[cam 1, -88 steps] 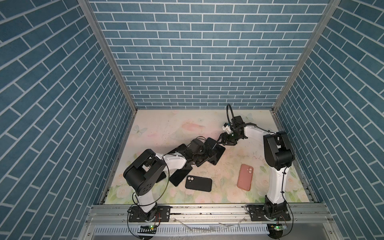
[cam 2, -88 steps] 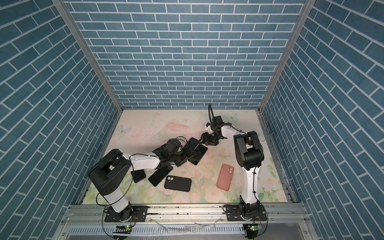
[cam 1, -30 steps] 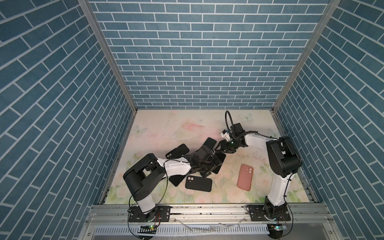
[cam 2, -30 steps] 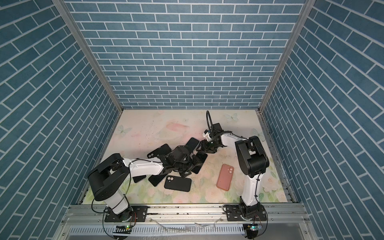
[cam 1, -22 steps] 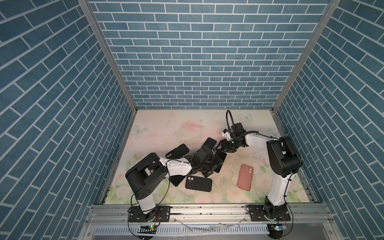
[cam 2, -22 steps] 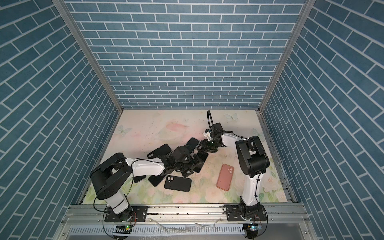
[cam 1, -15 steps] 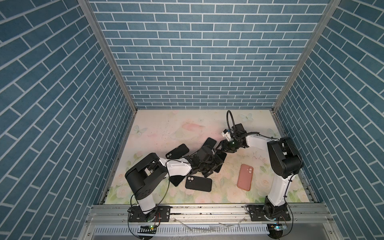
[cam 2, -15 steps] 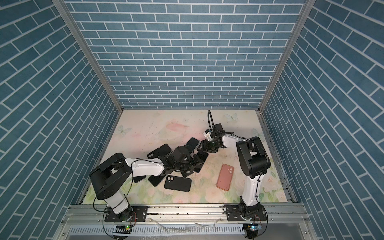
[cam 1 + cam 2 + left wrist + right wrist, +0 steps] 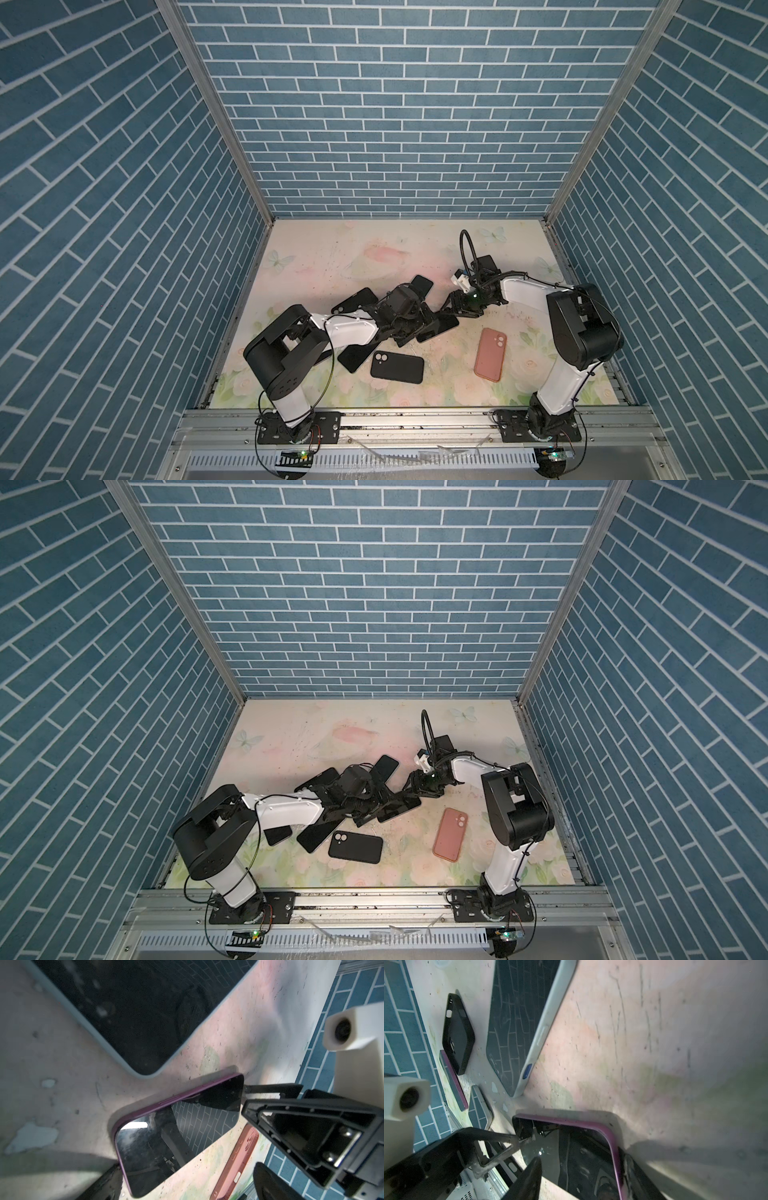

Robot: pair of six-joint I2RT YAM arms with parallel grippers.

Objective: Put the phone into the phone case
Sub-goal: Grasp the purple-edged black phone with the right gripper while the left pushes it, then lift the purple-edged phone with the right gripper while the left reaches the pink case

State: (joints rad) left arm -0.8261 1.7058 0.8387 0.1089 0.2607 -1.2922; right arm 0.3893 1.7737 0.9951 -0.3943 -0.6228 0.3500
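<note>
Lying screen-up on the tabletop (image 9: 62,1064), the phone (image 9: 176,1136) looks seated in its purple case (image 9: 166,1103). The left gripper (image 9: 187,1169) straddles it, spread wide. The right gripper (image 9: 244,1098), half parted, touches its end. Pressing home probably remains.

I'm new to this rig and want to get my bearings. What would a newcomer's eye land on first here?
Both arms meet mid-table at a purple-edged phone lying screen-up, with the left gripper and right gripper at its opposite ends. To the right, a salmon-pink case lies alone. It is the one bright thing, unlike the black case near the front edge.
</note>
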